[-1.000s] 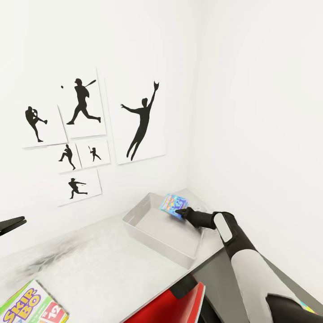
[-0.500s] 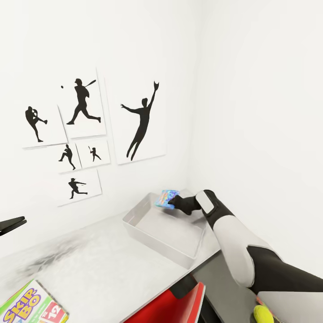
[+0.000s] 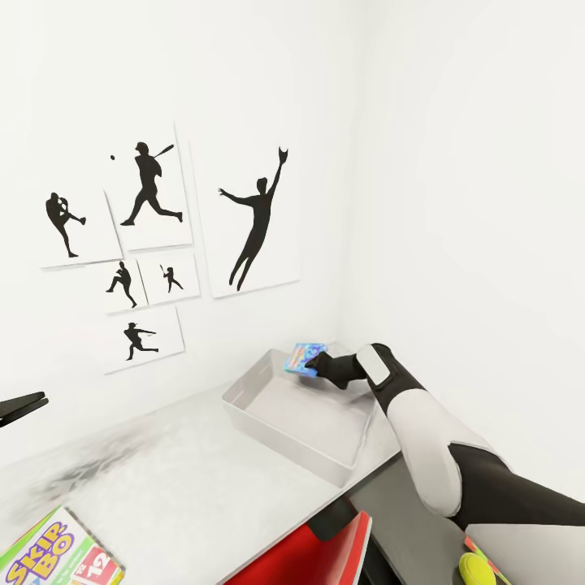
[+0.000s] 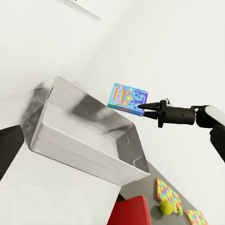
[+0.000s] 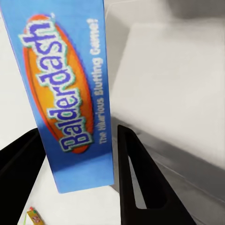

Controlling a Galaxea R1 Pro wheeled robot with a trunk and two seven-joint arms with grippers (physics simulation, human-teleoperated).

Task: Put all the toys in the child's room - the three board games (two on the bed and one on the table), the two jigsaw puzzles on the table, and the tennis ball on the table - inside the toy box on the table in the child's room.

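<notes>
Over the far right corner of the toy box, the right gripper is clamped on a blue Balderdash board game, holding it in the air above the bin's far rim. On the table, a Skip-Bo game box lies at the near left edge. At the near right, the tennis ball rests beside a jigsaw puzzle. At the left edge, a dark part of the left gripper shows; I cannot tell whether it is apart or together.
</notes>
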